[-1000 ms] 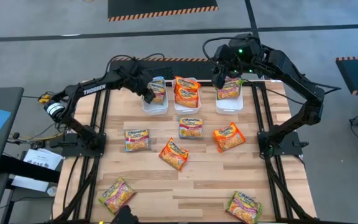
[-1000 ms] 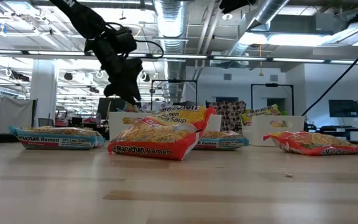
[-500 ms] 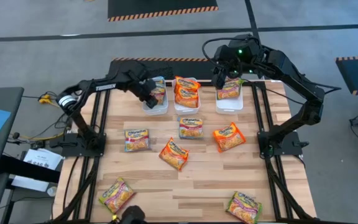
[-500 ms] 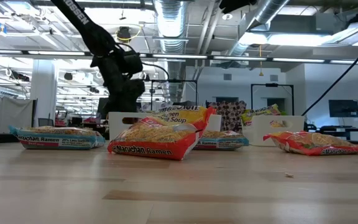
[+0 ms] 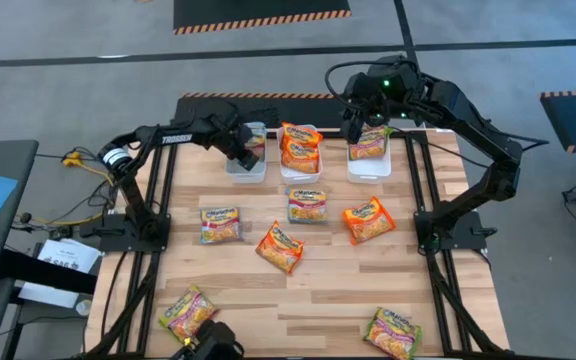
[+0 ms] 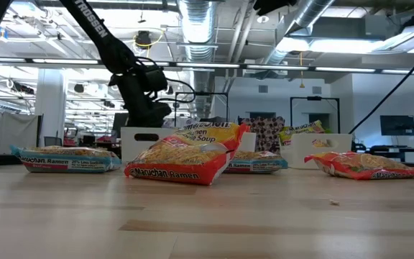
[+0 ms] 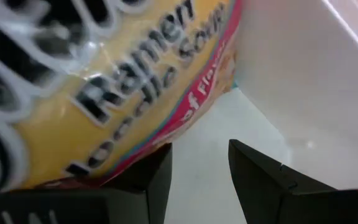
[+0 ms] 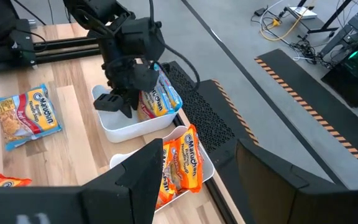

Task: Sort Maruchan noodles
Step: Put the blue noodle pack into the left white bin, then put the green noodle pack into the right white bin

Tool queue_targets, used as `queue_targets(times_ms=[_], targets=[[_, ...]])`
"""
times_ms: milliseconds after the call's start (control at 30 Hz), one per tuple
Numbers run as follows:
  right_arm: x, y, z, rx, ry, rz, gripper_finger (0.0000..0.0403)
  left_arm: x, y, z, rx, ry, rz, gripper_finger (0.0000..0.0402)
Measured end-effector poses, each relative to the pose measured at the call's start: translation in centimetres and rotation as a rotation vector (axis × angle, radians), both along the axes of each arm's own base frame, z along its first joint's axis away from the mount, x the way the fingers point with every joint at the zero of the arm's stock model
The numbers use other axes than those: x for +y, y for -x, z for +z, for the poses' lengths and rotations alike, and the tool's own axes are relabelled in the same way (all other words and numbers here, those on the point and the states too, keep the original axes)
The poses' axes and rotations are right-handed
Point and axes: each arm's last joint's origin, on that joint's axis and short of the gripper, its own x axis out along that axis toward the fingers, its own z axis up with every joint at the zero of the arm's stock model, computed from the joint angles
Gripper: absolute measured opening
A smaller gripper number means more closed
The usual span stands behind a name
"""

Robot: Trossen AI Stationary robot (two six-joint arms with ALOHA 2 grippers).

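Noodles lean against our left gripper, fingers apart inside the left bin; right gripper hovers open, empty.

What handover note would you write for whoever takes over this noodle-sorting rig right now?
Left claw: open, down in the left bin, beside a packet leaning there.
Right claw: open, empty, above the right bin.
Done: packets lie in all three bins, orange ones in the middle bin.
Left: six loose packets on the table need sorting.
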Motion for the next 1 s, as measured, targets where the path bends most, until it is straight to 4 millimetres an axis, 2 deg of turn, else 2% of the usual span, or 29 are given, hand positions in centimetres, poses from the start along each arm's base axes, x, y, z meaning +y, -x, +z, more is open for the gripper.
queue_targets(times_ms=[233, 500, 633, 767, 1000], targets=[[0.0, 0.0, -0.1, 0.009, -0.004, 0.000, 0.0225, 0.7, 0.8, 0.1, -0.092, 0.103, 0.029, 0.0148], [0.0, 0.1, -0.1, 0.011, -0.004, 0.001, 0.0225, 0.2, 0.5, 0.6, -0.159, 0.168, -0.002, 0.0148], [0.0, 0.1, -0.1, 0.012, -0.003, 0.002, 0.0225, -0.2, 0.8, 2.2, -0.198, 0.165, -0.006, 0.0148], [0.0, 0.1, -0.2, 0.018, -0.006, 0.002, 0.0225, -1.1, 1.7, 4.6, -0.221, 0.135, -0.007, 0.0148], [0.2, 0.5, -0.8, 0.085, -0.041, 0.004, 0.0225, -4.5, 3.7, 10.0, -0.294, 0.121, -0.009, 0.0148]])
